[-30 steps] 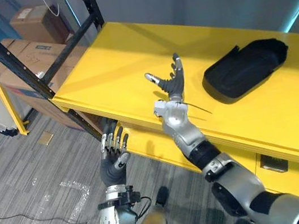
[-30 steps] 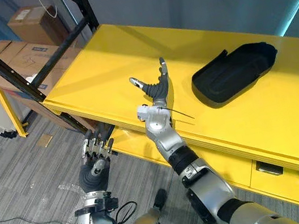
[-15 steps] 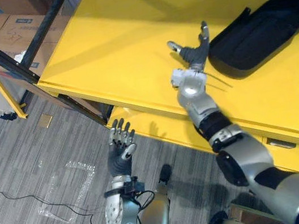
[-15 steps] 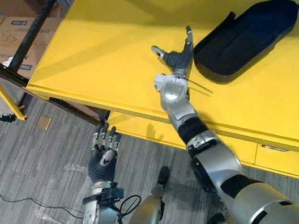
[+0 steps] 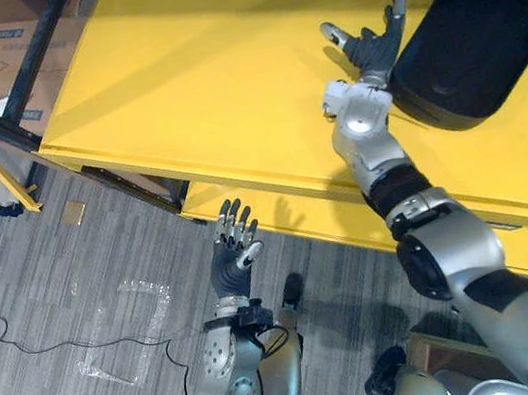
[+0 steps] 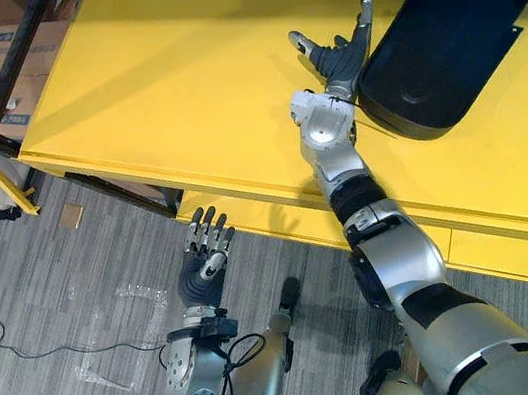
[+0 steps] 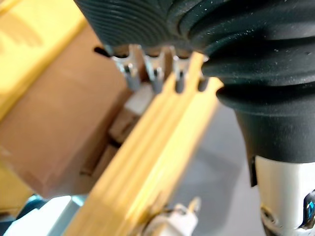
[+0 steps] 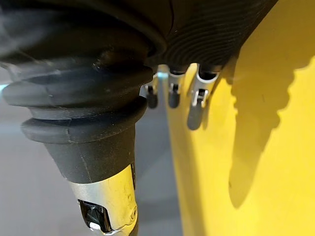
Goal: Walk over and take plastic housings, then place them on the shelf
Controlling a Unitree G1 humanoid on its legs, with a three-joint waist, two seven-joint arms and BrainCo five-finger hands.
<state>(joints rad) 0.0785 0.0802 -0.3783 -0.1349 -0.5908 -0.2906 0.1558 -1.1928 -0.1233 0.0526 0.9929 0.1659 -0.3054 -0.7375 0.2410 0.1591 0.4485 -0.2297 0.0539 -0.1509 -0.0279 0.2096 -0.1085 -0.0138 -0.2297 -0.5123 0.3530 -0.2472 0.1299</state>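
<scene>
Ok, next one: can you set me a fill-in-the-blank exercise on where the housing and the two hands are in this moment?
1. The black plastic housing lies on the ___ shelf.
2. Open or shut, the right hand over the shelf beside the housing is ___.
3. The left hand, fingers straight, hangs over the grey floor and holds ___.

Missing words: yellow; open; nothing.
</scene>
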